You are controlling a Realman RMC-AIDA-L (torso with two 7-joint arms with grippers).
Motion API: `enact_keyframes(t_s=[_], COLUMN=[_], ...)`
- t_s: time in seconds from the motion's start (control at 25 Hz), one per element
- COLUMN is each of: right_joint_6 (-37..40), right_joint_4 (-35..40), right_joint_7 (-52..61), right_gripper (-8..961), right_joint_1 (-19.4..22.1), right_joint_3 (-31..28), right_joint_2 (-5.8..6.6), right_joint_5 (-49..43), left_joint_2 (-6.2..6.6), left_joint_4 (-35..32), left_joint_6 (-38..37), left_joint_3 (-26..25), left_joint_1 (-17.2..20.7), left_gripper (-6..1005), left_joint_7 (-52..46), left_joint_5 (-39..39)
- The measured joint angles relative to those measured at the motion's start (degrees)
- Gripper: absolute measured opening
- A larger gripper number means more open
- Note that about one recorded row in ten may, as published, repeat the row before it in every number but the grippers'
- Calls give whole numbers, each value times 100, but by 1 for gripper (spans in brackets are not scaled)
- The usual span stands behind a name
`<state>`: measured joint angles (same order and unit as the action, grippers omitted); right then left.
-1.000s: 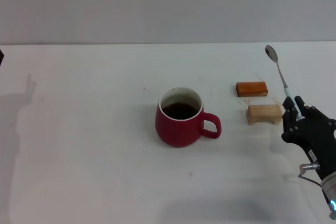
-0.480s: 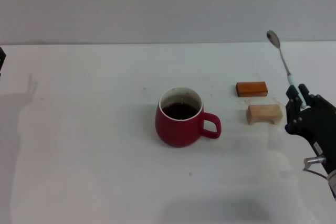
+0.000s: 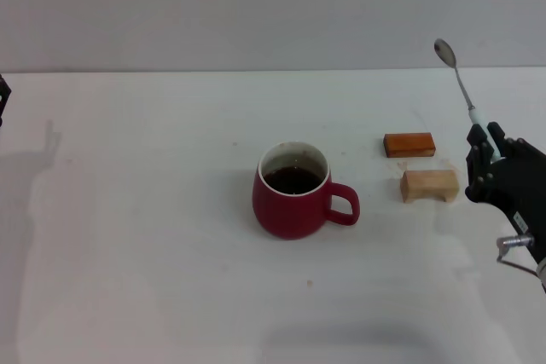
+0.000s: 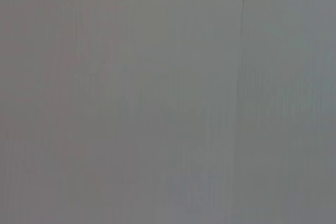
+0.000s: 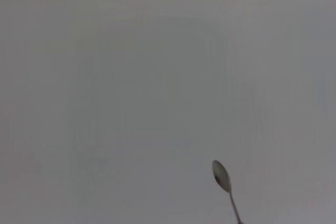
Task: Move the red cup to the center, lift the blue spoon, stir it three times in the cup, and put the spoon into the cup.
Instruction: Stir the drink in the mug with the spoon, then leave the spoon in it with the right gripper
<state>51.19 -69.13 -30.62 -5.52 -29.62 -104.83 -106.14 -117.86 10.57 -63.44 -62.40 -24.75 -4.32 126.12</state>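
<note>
The red cup (image 3: pixel 294 192) stands near the middle of the white table (image 3: pixel 153 210), handle toward the right, with dark liquid inside. My right gripper (image 3: pixel 483 153) is at the right edge of the head view, raised above the table, shut on the blue spoon (image 3: pixel 456 78) by its pale handle. The spoon points up and away, its metal bowl at the top. The spoon's bowl and neck also show in the right wrist view (image 5: pixel 222 178) against a grey wall. My left gripper is only a dark sliver at the far left edge (image 3: pixel 2 95).
A small orange-brown block (image 3: pixel 409 144) and a pale wooden block (image 3: pixel 429 185) lie on the table between the cup and my right gripper. The left wrist view shows only a grey wall.
My right gripper has risen and shifted slightly right with the spoon, which now stands higher. The cup and blocks have not moved.
</note>
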Motion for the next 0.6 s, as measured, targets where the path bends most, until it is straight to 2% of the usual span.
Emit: enact_keyframes(t_s=[0.2,0.24,0.4,0.52,0.56,0.6], right_joint_6=[-404,-674,-1060,-1522,-1876,-1876], right_joint_4=[-426,-631,-826,-964,-1061,-1061], right_joint_7=[-285,-350,-365,-366,-367,-367], right_gripper=[147,147,148,149,149,149], right_joint_1=[156,223,327,466,560,560], right_joint_3=[-265,-424,-678,-986,-1236,-1236], right_joint_2=[73,100,101,28,-53,-53], right_joint_5=[-6,-16,-137,-392,-567,-567], left_joint_2=[0,0,0,0,0,0], left_joint_4=[-2,-3,-3,-3,-1,1], left_joint_6=[18,22,56,62,62,62], left_joint_3=[0,0,0,0,0,0], left_joint_1=[-3,-3,-10,-13,-13,-13], left_gripper=[840,840,840,840,840,840], left_joint_7=[0,0,1,1,1,1], left_joint_5=[-8,-9,-11,-11,-11,-11])
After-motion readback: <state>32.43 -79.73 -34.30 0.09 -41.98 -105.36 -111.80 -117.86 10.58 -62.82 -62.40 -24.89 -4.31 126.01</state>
